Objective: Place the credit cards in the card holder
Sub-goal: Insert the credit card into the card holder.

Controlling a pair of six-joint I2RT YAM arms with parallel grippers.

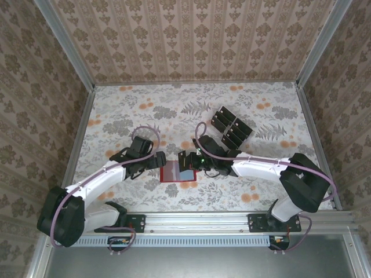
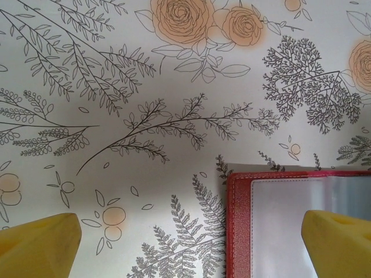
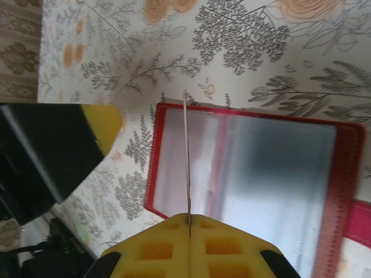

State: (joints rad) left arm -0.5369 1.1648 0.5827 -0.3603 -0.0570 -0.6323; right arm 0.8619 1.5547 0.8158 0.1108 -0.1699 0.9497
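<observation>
Red card holder (image 1: 178, 172) lying open on the floral table (image 1: 116, 110), near the front edge, right between the two arms

So the right gripper (image 3: 189, 217) is pinched tight on one credit card (image 3: 186, 156), held edge-on over the holder's clear inner pocket; can't tell if it's touching. The left gripper (image 1: 155, 161) sits just beside the holder's left edge, jaws spread wide with nothing in them. The other black cards (image 1: 232, 127) are clustered farther back on the right.

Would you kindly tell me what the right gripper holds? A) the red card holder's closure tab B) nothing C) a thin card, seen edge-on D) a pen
C: the right gripper is shut on a thin card, which stands edge-on in front of the open red card holder.
</observation>
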